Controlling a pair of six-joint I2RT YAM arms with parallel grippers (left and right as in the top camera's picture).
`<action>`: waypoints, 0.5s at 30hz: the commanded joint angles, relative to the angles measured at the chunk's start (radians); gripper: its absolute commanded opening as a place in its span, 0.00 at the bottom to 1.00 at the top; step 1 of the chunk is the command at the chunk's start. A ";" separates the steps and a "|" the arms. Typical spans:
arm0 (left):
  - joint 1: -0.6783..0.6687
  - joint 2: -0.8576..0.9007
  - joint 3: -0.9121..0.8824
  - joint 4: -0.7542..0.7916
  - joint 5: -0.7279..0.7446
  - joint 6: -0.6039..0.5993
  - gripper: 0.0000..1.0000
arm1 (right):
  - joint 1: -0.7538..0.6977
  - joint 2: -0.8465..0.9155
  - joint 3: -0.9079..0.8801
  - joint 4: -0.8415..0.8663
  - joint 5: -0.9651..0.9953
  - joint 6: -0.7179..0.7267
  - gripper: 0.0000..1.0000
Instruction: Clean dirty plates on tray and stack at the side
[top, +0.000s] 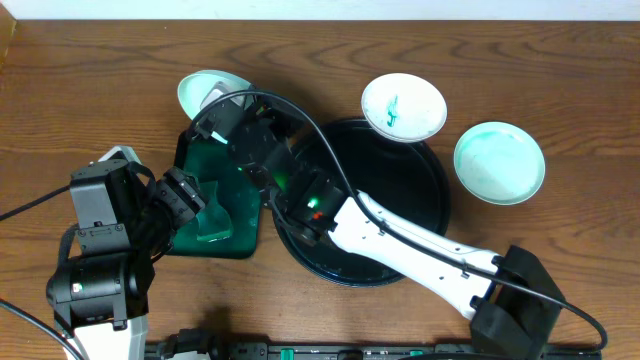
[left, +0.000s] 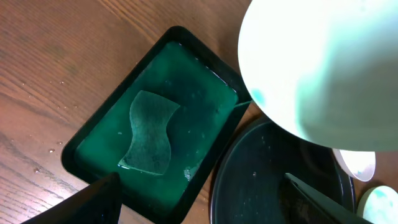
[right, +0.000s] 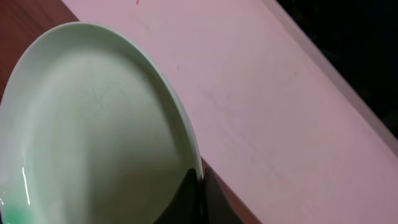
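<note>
Off the far-left side of the black tray (top: 420, 195), the right gripper (right: 199, 186) is pinching one teal-tinted dirty plate (top: 200, 90) by its rim, while the left gripper (top: 188, 197) is hanging there spread wide.

I look out over a brown wooden table (top: 90, 60) with a long, even grain, and in my left wrist view a few small drops glisten on the wood. Along its far edge runs a pale surface (top: 400, 8). My right wrist view shows it pinkish, with darkness beyond its upper right edge.
</note>
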 joint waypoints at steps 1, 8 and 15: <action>0.004 0.001 0.022 -0.003 -0.002 0.006 0.80 | 0.028 -0.026 0.020 0.005 0.014 -0.078 0.01; 0.004 0.001 0.022 -0.003 -0.002 0.006 0.80 | 0.031 -0.026 0.020 0.002 0.009 -0.079 0.01; 0.004 0.001 0.022 -0.003 -0.002 0.006 0.80 | 0.035 -0.026 0.020 -0.004 0.008 -0.079 0.01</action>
